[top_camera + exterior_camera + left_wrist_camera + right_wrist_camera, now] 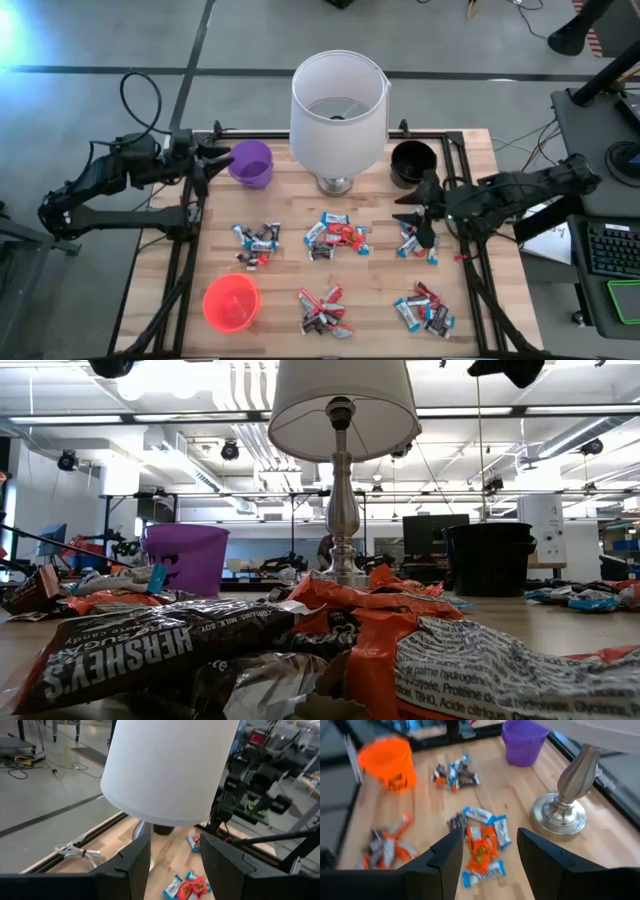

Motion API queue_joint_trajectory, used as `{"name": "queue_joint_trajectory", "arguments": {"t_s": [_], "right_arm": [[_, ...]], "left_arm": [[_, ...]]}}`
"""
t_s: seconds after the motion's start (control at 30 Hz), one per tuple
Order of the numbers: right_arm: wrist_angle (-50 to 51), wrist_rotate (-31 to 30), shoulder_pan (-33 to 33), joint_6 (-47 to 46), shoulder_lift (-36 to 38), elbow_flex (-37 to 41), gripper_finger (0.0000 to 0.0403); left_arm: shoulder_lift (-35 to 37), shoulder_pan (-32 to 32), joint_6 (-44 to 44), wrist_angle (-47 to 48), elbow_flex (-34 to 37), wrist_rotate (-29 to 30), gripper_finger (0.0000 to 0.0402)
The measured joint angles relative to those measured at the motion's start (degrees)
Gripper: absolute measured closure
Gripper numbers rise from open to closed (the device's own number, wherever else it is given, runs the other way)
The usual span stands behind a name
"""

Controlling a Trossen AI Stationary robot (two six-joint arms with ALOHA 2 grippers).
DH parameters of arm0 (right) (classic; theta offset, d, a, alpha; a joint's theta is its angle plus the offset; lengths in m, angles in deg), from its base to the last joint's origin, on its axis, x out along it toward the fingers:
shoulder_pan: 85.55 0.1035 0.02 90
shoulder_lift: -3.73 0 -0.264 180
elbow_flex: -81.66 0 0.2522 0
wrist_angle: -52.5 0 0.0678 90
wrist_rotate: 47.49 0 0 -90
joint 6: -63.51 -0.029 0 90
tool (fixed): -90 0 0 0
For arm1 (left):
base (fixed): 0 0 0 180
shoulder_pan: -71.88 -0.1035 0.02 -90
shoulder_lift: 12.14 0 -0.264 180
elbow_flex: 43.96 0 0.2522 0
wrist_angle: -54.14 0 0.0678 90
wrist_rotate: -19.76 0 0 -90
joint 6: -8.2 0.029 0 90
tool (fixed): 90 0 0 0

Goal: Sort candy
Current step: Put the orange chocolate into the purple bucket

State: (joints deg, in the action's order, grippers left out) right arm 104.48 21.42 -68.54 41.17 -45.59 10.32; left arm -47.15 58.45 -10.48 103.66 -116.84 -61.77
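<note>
Small wrapped candy bars in red, light blue-and-white and dark wrappers lie in several piles on the wooden table: a left pile, a middle pile, a right pile and two near piles. My right gripper is open above the table, beside the right pile; in its wrist view the middle pile shows between its fingers. My left gripper is open at the table's far left edge, next to the purple cup.
A lamp with a white shade stands at the far middle, its metal base on the wood. A black cup stands to the right of the lamp and a red cup at the near left. Black frame rails run along the table's sides.
</note>
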Motion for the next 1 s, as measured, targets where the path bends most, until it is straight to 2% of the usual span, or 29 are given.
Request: {"name": "queue_joint_trajectory", "arguments": {"t_s": [0.47,0.73,1.0], "right_arm": [[0.6,-4.7,-0.6,-11.4,-15.6,-6.5,0.0225],[1.1,-6.0,-0.6,-12.3,-23.9,-11.6,0.0225],[10.7,-6.0,-0.6,-20.9,-29.7,-13.0,0.0225]], "left_arm": [[0.8,0.0,6.9,16.8,-7.0,-1.0,0.0248],[1.1,0.0,10.6,20.3,-7.6,-5.0,0.0248],[1.1,0.0,14.2,22.8,-6.4,-7.4,0.0248]]}}
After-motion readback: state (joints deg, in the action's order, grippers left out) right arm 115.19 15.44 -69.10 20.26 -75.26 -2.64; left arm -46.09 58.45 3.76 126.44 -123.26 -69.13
